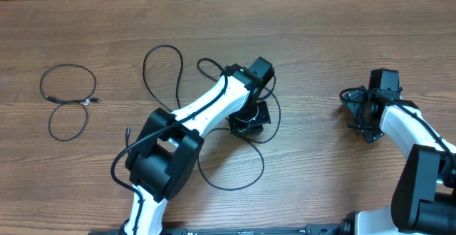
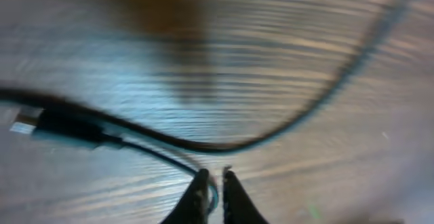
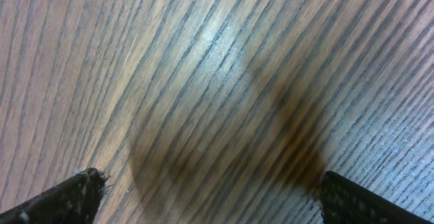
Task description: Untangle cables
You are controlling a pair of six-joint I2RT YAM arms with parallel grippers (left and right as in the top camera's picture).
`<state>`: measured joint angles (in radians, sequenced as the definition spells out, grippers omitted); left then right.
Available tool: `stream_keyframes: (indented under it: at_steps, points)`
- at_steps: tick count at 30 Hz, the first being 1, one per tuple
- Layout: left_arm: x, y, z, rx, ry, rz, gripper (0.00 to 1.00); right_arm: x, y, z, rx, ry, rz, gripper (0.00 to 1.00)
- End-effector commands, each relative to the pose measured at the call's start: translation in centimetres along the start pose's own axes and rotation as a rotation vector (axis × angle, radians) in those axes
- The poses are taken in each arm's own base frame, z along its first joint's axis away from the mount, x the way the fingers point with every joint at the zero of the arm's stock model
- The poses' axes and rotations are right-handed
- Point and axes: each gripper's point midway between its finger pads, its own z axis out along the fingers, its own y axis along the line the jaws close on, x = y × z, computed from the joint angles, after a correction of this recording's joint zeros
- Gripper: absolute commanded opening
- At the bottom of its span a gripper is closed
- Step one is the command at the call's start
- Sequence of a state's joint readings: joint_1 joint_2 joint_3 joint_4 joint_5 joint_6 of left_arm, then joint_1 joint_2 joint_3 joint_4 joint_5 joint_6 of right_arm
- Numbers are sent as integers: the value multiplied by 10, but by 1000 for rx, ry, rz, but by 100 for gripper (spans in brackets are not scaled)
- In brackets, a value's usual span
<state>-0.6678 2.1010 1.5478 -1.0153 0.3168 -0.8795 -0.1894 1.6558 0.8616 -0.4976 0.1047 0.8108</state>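
The left gripper (image 1: 249,119) sits low over the middle of the wooden tabletop (image 1: 320,35), in the thick of the tangle (image 1: 144,71) of thin black cables. One loop of the tangle arcs up and to the left of the left gripper, another sweeps round below it, and smaller turns lie close about it. In the left wrist view the fingertips (image 2: 200,183) stand almost together with only a slim gap. A thin strand (image 2: 163,157) runs from a black plug (image 2: 61,125) with a silver end into that gap, but I cannot tell whether the gripper (image 2: 215,180) is pinching it or only straddling it. A thicker cable (image 2: 224,146) curves across the wood just beyond the tips; that view is blurred. Far to the left of the left gripper, a separate cable (image 1: 71,102) lies on its own in two flat loops, its silver tip (image 1: 91,102) at the crossing. Well to the right of the left gripper, the right gripper (image 1: 363,117) points down at the tabletop. Its wrist view shows it (image 3: 210,197) spread wide, with nothing but bare wood between the fingers.
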Motion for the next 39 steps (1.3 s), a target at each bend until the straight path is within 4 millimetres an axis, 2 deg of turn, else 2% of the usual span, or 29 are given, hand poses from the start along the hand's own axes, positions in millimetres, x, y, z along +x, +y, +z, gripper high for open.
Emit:
stream_keyframes:
  at_steps: [1, 8, 13, 17, 18, 19, 20, 21, 26, 29, 32, 34, 39]
  points:
    - [-3, 29, 15, -109, -51, -347, 31, -3, 1, -4, -9, -16, -5, 100]
    - [-15, 44, 15, -163, -141, -407, 45, -3, 1, -4, -9, -16, -5, 100]
    - [-19, 54, 17, -194, -193, -507, 47, -3, 1, -4, -9, -16, -5, 100]
    - [-22, 63, 31, -187, -223, -563, 47, -3, 1, -4, -9, -16, -5, 100]
    - [-23, 64, 36, -178, -227, -561, 45, -4, 1, -4, -9, -17, -4, 100]
    - [-24, 65, 40, -172, -230, -560, 34, -3, 1, -4, -9, -16, -5, 100]
    - [-24, 66, 42, -171, -231, -559, 13, -3, 1, -4, -9, -16, -5, 100]
    - [-23, 67, 42, -173, -230, -560, 4, -3, 1, -4, -9, -16, -5, 100]
    - [-23, 67, 42, -174, -228, -554, 4, -3, 1, -4, -9, -16, -5, 100]
    - [-25, 62, 41, -167, -216, -448, 4, -3, 1, -4, -9, -16, -5, 100]
    - [-29, 43, 27, -121, -162, -237, 4, -3, 1, -4, -9, -16, -5, 100]
    - [-33, 28, 8, -96, -152, -113, 4, -3, 1, -4, -9, -16, -5, 100]
    - [-48, 23, -43, -176, -285, -43, 4, -3, 1, -4, -9, -16, -5, 100]
